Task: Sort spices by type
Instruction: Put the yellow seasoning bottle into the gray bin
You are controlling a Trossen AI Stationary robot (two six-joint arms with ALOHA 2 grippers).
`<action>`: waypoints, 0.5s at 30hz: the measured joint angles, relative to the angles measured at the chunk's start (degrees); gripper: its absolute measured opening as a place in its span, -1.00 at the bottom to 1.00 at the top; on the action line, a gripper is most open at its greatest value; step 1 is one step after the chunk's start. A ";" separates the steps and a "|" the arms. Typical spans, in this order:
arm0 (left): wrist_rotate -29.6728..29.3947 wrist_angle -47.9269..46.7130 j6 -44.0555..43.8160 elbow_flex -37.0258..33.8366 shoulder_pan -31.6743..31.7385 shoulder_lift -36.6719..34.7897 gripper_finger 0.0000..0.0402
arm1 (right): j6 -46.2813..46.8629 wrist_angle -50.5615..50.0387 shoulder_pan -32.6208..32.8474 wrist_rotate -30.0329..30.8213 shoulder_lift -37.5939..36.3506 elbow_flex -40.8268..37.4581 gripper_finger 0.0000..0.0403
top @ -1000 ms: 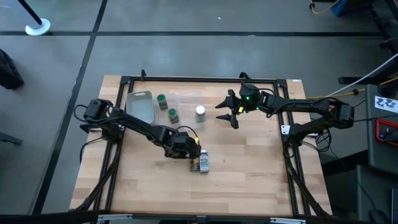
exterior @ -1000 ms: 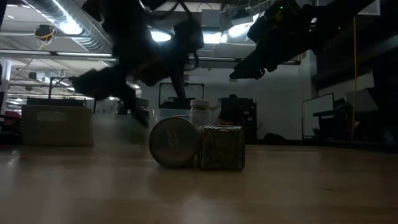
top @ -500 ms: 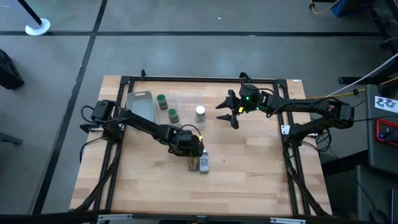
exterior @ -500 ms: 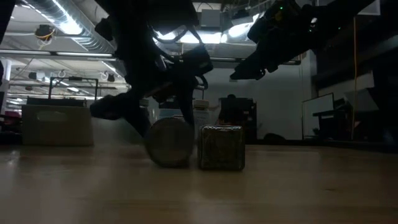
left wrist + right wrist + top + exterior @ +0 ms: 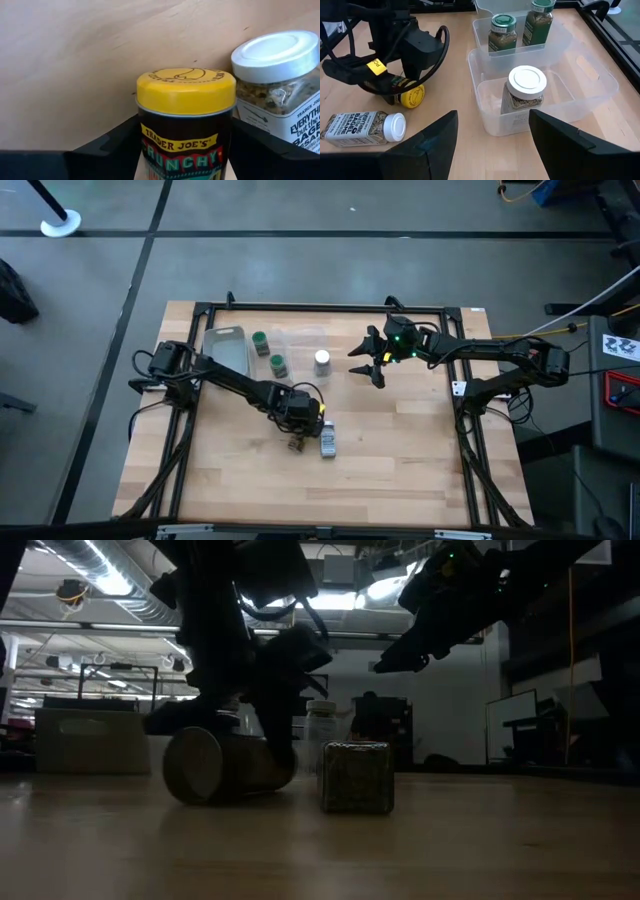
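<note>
My left gripper (image 5: pixel 297 442) is closing on the yellow-lidded jar (image 5: pixel 186 120), one finger on each side of its body; the jar lies on its side on the table (image 5: pixel 400 480), long axis level with the wood, yellow lid (image 5: pixel 413 96) pointing away from my wrist. Just beside that jar lies the white-lidded jar (image 5: pixel 364 128), also on its side, not touching it as far as I can tell; its cap (image 5: pixel 395 126) faces the same way as the yellow lid, its label reads along its length. My right gripper (image 5: pixel 368 363) hangs above the table with its fingers spread wide and nothing between them, well apart from the yellow-lidded jar and near the clear bins.

The nearer clear bin (image 5: pixel 590 90), farther from the yellow-lidded jar than its neighbour on the table is, holds one upright jar with a white lid (image 5: pixel 522 96); it stands alone on the bin floor. The second clear bin (image 5: pixel 484 26), touching the first on its far side, holds two green-lidded jars standing upright next to each other, one (image 5: pixel 502 32) closer to the yellow-lidded jar, the other (image 5: pixel 538 15) beyond it. A third, empty-looking tray (image 5: pixel 226 350) sits past those, well apart from the yellow-lidded jar.
</note>
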 joint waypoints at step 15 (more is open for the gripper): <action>-0.37 0.28 7.61 -0.13 0.00 -2.30 0.00 | 0.00 0.02 0.00 0.02 0.00 0.00 0.22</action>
